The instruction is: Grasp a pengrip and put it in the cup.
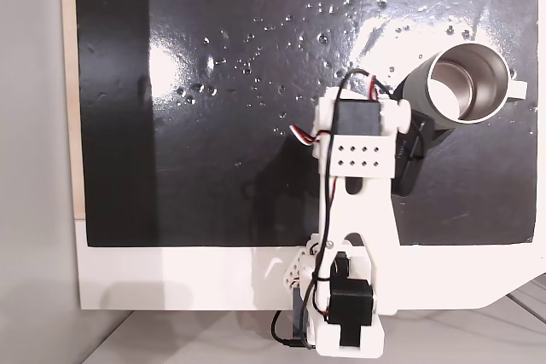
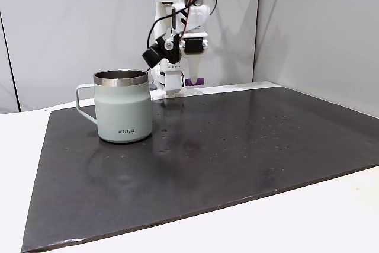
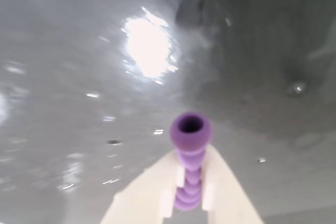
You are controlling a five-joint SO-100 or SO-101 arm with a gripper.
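The purple ribbed pengrip (image 3: 190, 127) stands out from between my two pale fingers in the wrist view, open end toward the camera, and my gripper (image 3: 192, 156) is shut on it above the dark mat. In a fixed view the pengrip (image 2: 196, 81) shows as a purple bit under the gripper (image 2: 194, 76), held above the mat's far edge, right of the cup. The cup (image 2: 123, 108) is a grey-sided mug standing upright with a steel inside and a white handle. From above, the cup (image 1: 420, 91) stands just right of the arm's wrist (image 1: 358, 138), which hides the gripper and pengrip.
A black mat (image 1: 213, 168) covers most of the white table (image 1: 171, 279) and carries small shiny specks toward the far side (image 1: 281, 19). The arm's base (image 1: 341, 321) sits at the table's near edge. A grey wall (image 2: 308, 28) stands behind the arm.
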